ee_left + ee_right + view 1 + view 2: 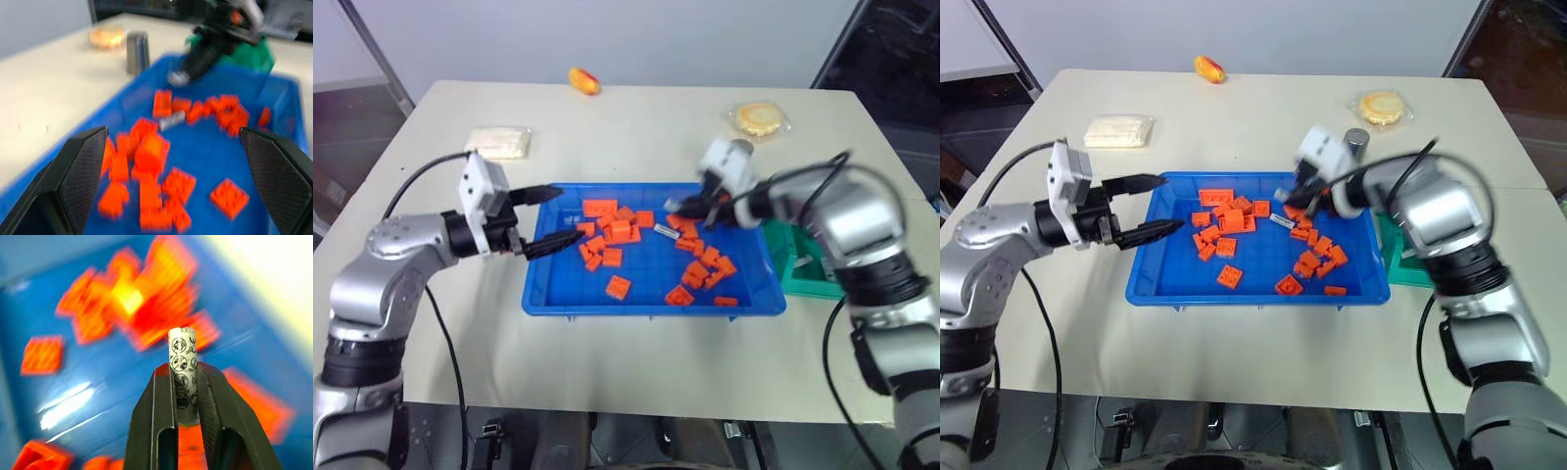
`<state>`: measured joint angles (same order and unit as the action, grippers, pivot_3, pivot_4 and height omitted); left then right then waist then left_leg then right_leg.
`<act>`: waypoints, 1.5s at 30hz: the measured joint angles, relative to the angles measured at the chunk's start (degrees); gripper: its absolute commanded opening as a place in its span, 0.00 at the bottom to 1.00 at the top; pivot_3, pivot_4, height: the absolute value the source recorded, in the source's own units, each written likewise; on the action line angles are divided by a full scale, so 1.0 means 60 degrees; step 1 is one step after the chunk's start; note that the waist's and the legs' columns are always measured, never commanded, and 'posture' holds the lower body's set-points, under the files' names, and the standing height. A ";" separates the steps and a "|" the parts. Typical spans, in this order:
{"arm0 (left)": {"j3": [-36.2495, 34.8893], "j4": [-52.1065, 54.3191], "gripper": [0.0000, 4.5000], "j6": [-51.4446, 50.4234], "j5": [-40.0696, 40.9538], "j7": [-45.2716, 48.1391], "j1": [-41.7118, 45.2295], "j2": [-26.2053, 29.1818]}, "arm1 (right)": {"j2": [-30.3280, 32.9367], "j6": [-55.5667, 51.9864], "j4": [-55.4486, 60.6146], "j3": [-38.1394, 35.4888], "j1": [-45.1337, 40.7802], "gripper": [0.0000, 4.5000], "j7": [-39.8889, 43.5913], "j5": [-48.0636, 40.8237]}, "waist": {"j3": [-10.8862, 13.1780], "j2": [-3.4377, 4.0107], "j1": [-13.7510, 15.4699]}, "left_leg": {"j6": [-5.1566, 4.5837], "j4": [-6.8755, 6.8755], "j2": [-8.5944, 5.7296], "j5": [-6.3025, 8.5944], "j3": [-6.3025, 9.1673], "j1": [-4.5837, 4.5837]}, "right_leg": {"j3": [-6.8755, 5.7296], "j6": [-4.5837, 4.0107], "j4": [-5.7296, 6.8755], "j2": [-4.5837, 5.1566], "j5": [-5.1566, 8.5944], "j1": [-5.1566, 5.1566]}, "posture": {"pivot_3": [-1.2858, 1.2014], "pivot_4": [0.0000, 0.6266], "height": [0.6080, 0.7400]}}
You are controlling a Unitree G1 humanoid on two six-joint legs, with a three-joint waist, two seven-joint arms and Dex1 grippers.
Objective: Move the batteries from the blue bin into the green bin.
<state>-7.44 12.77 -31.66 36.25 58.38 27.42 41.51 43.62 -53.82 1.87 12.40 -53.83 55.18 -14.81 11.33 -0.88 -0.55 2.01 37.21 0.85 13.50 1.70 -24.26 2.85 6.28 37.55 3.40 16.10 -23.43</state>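
Batteries outside the green bin number two: one (182, 377) clamped, one (666, 230) among bricks.

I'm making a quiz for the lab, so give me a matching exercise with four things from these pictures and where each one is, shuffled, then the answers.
Things:
1. battery
2. orange bricks
3. green bin
4. metal can

Places:
A. lying in the blue bin
B. standing on the table beyond the blue bin
C. clamped in the right gripper
D. on the table beside the blue bin, under the right arm

Pairs: 1-C, 2-A, 3-D, 4-B
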 measured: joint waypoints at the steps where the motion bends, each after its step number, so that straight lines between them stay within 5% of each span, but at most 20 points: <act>1: 0.0067 -0.0175 1.00 0.0000 0.0055 0.0186 0.0285 -0.0054 | 0.0296 0.0040 -0.0037 -0.0145 -0.0095 0.01 0.0026 0.0016 | 0.0000 0.0000 0.0020 | 0.0000 0.0000 -0.0004 0.0000 0.0000 -0.0004 | -0.0002 0.0000 -0.0007 0.0005 0.0000 0.0001 | 0.52 0.24 1.00; 10: 0.1604 -0.1628 1.00 0.0620 -0.0384 0.1896 0.2272 -0.0685 | 0.2736 0.0116 -0.0310 -0.1293 0.1266 0.01 0.0135 0.0269 | 0.0000 -0.0001 -0.0070 | -0.0001 -0.0001 -0.0002 0.0000 -0.0009 -0.0009 | 0.0002 0.0001 -0.0010 -0.0002 -0.0001 -0.0008 | 0.52 0.24 1.00; 17: 0.2175 -0.2811 1.00 0.1427 -0.1148 0.2391 0.2720 -0.1236 | 0.3215 -0.0075 0.0050 -0.2319 0.3124 0.01 -0.0056 0.0142 | 0.0000 0.0004 -0.0117 | -0.0002 -0.0001 0.0015 -0.0001 -0.0012 0.0005 | 0.0014 0.0000 0.0002 -0.0025 0.0000 -0.0009 | 0.52 0.24 1.00; 26: 0.2207 -0.3350 1.00 0.2097 -0.1847 0.2235 0.2736 -0.1338 | 0.3207 0.0287 0.0040 -0.2565 0.3624 0.99 -0.0394 0.0121 | 0.0001 0.0006 -0.0077 | -0.0002 0.0002 0.0014 -0.0001 -0.0012 0.0001 | 0.0015 0.0001 0.0002 -0.0023 0.0000 -0.0009 | 0.52 0.24 1.00; 29: 0.2109 -0.3245 1.00 0.2098 -0.1912 0.1985 0.2705 -0.1287 | 0.3078 0.0392 -0.0081 -0.2234 0.3099 0.99 -0.0501 0.0267 | 0.0001 0.0006 -0.0113 | -0.0001 0.0003 0.0015 -0.0001 -0.0013 0.0003 | 0.0016 0.0001 0.0003 -0.0022 0.0000 -0.0010 | 0.52 0.24 1.00; 34: 0.1775 -0.2960 1.00 0.2096 -0.2135 0.1803 0.2219 -0.0432 | 0.1303 -0.0116 -0.0030 -0.2027 0.1362 0.99 -0.0690 -0.0280 | 0.0002 0.0008 -0.0361 | -0.0001 -0.0016 0.0026 -0.0001 -0.0005 0.0017 | 0.0019 -0.0002 0.0018 -0.0037 0.0001 -0.0016 | 0.52 0.24 1.00; 45: 0.0633 -0.1127 1.00 0.1116 -0.1734 0.0929 0.0291 0.0398 | -0.1297 -0.0744 0.0120 -0.0665 0.1359 0.99 -0.0991 -0.1024 | 0.0002 0.0006 -0.0181 | -0.0001 0.0011 0.0000 -0.0001 -0.0004 -0.0011 | 0.0014 0.0000 0.0035 0.0002 0.0000 -0.0024 | 0.52 0.24 1.00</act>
<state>-3.65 6.01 -24.97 25.84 63.96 29.17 43.89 35.84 -58.29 2.59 8.41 -45.68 49.24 -20.95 11.34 -0.84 -1.63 2.01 37.28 0.85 13.50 1.68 -24.32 2.93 6.27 37.76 3.41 16.10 -23.58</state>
